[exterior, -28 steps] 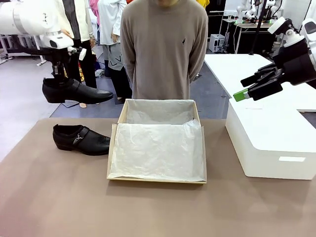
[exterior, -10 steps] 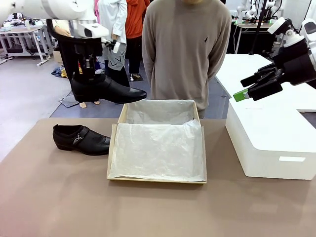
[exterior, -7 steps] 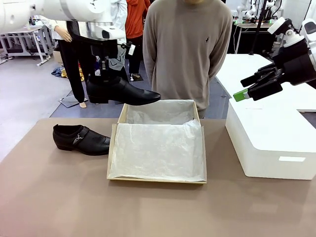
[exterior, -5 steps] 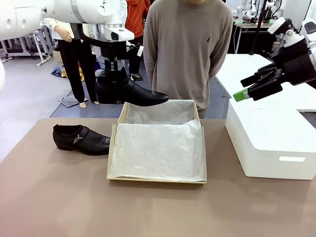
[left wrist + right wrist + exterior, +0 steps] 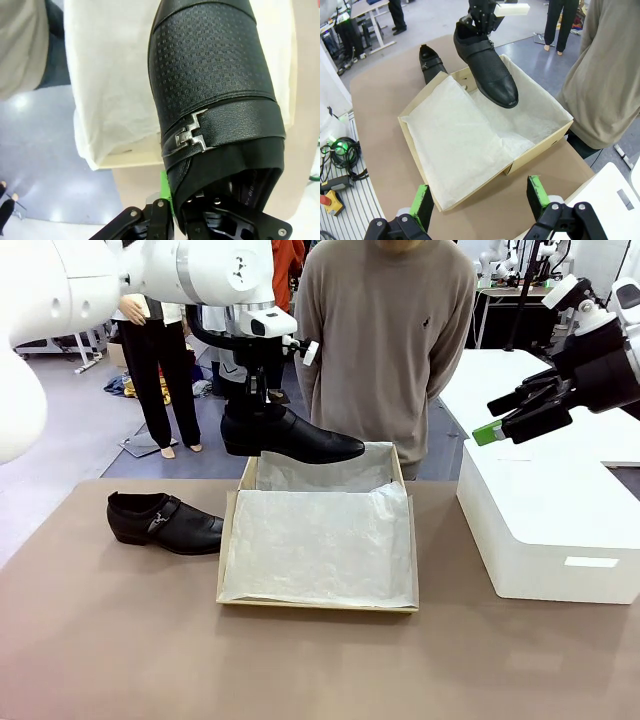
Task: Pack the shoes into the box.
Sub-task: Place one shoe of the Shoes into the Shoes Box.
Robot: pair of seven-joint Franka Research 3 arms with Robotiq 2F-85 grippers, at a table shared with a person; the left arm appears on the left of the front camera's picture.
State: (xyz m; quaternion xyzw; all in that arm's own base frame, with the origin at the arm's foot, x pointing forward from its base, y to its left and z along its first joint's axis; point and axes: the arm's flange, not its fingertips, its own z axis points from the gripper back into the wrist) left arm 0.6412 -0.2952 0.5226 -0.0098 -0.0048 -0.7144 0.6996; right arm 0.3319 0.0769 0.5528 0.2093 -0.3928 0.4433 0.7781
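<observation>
One black shoe (image 5: 290, 435) hangs in the air over the far left corner of the box (image 5: 318, 602), toe pointing right. My left gripper (image 5: 258, 398) is shut on its heel collar from above. In the left wrist view the held shoe (image 5: 212, 85) shows its strap and metal buckle, with the green finger pad (image 5: 163, 186) pressed against its side. The right wrist view has this shoe (image 5: 487, 67) above the tissue paper. The second shoe (image 5: 165, 521) lies on the brown table left of the box. My right gripper (image 5: 490, 420) hangs open, high at the right. Its pads (image 5: 422, 201) frame the box (image 5: 440, 200).
A person in a beige sweater (image 5: 385, 330) stands right behind the box at the table's far edge. A big white block (image 5: 545, 505) sits on the table at the right, under my right gripper. The brown table (image 5: 300, 665) lies bare in front of the box.
My left arm has carried the held shoe to the right and slightly down, from left of the box to over its far left corner. The right arm has stayed still.
</observation>
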